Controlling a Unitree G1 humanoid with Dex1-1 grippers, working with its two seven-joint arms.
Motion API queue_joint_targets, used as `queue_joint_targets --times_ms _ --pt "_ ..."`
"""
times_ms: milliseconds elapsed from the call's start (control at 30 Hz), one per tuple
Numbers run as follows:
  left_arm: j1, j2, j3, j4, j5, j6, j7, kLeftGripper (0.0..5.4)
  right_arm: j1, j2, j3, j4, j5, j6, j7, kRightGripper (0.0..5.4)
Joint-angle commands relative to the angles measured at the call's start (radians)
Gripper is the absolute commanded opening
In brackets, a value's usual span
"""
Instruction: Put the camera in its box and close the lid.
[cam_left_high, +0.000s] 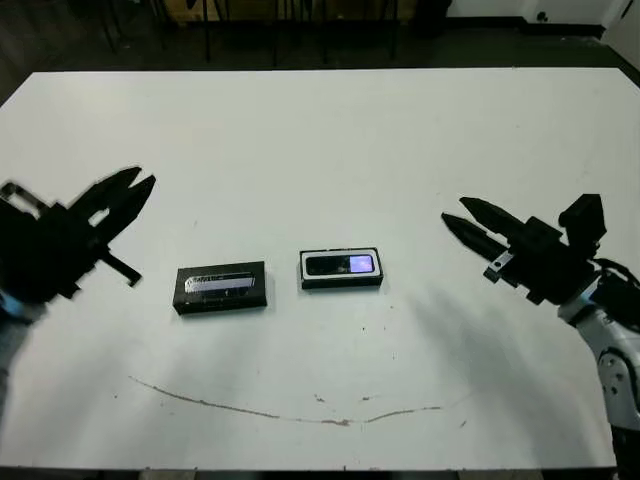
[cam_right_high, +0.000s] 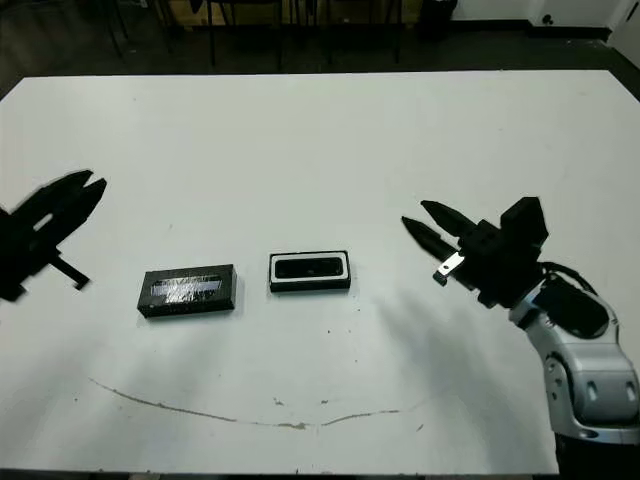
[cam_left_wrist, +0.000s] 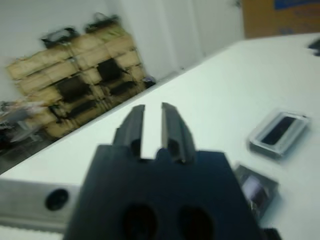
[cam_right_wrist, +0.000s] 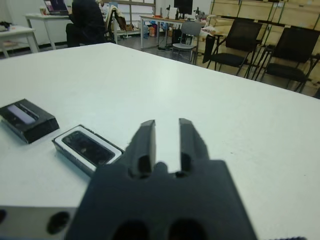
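The camera (cam_left_high: 340, 265), a slim black bar with a bluish patch, lies inside the box (cam_left_high: 304, 270), a shallow black tray with white lining at the table's middle. The lid (cam_left_high: 221, 286), a flat black panel with a silvery strip, lies flat on the table just left of the box, apart from it. My left gripper (cam_left_high: 146, 177) hovers open to the left of the lid, holding nothing. My right gripper (cam_left_high: 453, 209) hovers open to the right of the box, also with nothing between its fingers. The right wrist view shows the box (cam_right_wrist: 87, 148) and the lid (cam_right_wrist: 27, 119) ahead.
A thin brownish streak (cam_left_high: 300, 412) runs across the white table near its front edge. Beyond the table stand chairs (cam_right_wrist: 235, 45) and desks, with a seated person (cam_right_wrist: 87, 20) far off. Stacked crates (cam_left_wrist: 80, 85) stand by a wall.
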Motion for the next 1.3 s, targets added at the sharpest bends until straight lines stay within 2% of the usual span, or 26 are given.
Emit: queue_joint_targets --times_ms 33,133,333,500,633,700,1033,1167,1300 --pt "-0.158 0.086 -0.098 0.180 -0.015 0.105 -0.216 1.70 -0.010 -0.030 -0.012 0.000 0.023 0.060 -0.024 0.02" --pt "-0.271 0.104 -0.178 0.283 0.010 0.128 -0.360 2.23 -0.016 -0.043 -0.019 -0.004 0.035 0.076 -0.032 0.00" --pt "-0.351 0.038 -0.224 0.429 0.045 -0.015 -0.529 3.31 -0.005 -0.067 -0.014 -0.035 0.035 0.098 -0.054 0.00" --pt "-0.330 0.002 -0.248 0.391 0.048 -0.012 -0.541 4.22 -0.009 -0.083 -0.005 -0.021 0.022 0.066 -0.039 0.00" --pt "-0.331 0.014 -0.292 0.358 0.062 0.037 -0.569 4.94 -0.017 -0.092 0.003 -0.025 0.025 0.081 -0.044 0.00" --pt "-0.336 0.006 -0.303 0.367 0.068 0.014 -0.598 5.31 -0.018 -0.094 0.006 -0.031 0.027 0.092 -0.052 0.00" --pt "-0.350 -0.021 -0.342 0.449 0.100 -0.032 -0.683 5.40 -0.011 -0.094 0.026 -0.032 -0.003 0.056 -0.060 0.00" --pt "-0.356 -0.031 -0.362 0.473 0.118 -0.024 -0.702 5.40 -0.005 -0.089 0.026 -0.043 -0.007 0.073 -0.074 0.00" --pt "-0.356 -0.043 -0.396 0.514 0.184 -0.062 -0.682 5.40 0.002 -0.087 0.024 -0.049 -0.003 0.079 -0.085 0.00"
